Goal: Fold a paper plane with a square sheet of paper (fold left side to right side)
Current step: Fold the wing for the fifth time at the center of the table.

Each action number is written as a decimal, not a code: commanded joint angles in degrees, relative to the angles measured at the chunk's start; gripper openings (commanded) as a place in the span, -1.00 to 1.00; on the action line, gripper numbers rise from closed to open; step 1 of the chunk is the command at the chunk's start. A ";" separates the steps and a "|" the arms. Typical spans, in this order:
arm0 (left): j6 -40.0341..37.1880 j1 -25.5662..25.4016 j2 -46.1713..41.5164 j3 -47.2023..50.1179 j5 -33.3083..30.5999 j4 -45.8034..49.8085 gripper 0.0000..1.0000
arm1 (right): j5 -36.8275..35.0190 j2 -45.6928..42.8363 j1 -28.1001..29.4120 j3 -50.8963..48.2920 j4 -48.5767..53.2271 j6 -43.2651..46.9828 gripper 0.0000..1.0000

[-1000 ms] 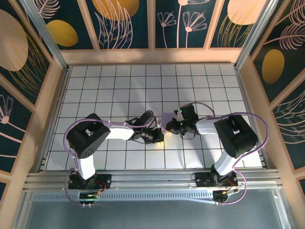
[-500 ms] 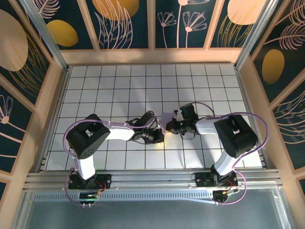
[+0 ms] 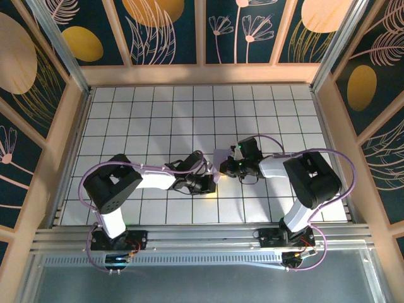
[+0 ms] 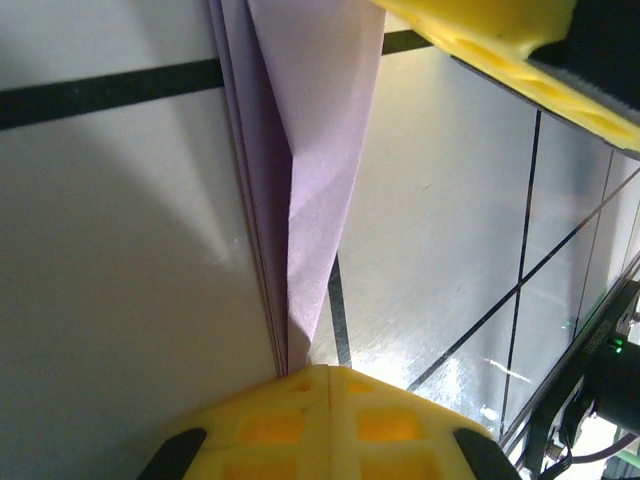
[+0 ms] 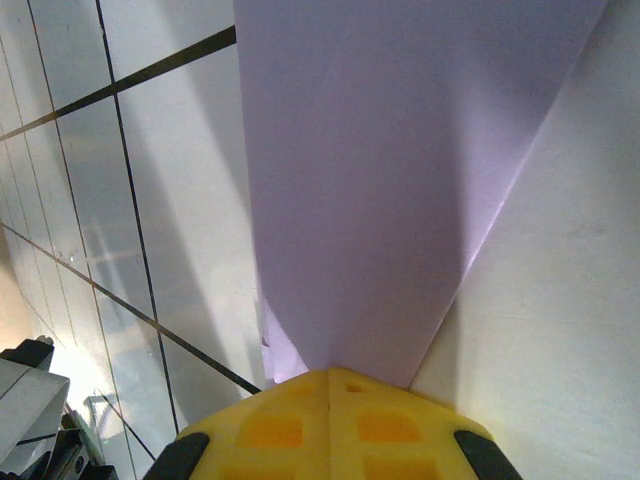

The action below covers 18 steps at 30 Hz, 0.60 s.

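The folded lavender paper (image 3: 219,158) lies on the gridded table between my two grippers. In the left wrist view it is a slim pointed wedge of several layers (image 4: 315,150), and its tip runs under my left gripper (image 4: 330,372), whose yellow fingers are shut together. In the right wrist view a broad tapering flap of the paper (image 5: 380,180) narrows down under my right gripper (image 5: 330,372), also shut. From above, the left gripper (image 3: 211,182) and right gripper (image 3: 223,169) nearly meet over the paper. I cannot tell whether either tip pinches the paper or just presses on it.
The white table (image 3: 158,120) with its black grid lines is fenced by wooden walls (image 3: 202,74) at the back and sides. One yellow finger of the right gripper (image 4: 500,40) crosses the top right of the left wrist view.
My left arm has shifted slightly toward the near edge, its gripper sliding along the paper. The right arm has stayed put.
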<state>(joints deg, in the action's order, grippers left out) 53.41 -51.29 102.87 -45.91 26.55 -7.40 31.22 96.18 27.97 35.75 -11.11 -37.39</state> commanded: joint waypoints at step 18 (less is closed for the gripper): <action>-1.53 4.00 -2.36 -3.93 4.66 1.66 -1.00 | -7.23 4.24 1.12 -1.56 8.33 1.35 -1.00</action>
<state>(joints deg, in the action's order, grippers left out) 53.15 -47.35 97.45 -48.23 29.58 -5.96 31.18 96.18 28.05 35.86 -11.09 -37.41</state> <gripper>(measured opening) 0.044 0.047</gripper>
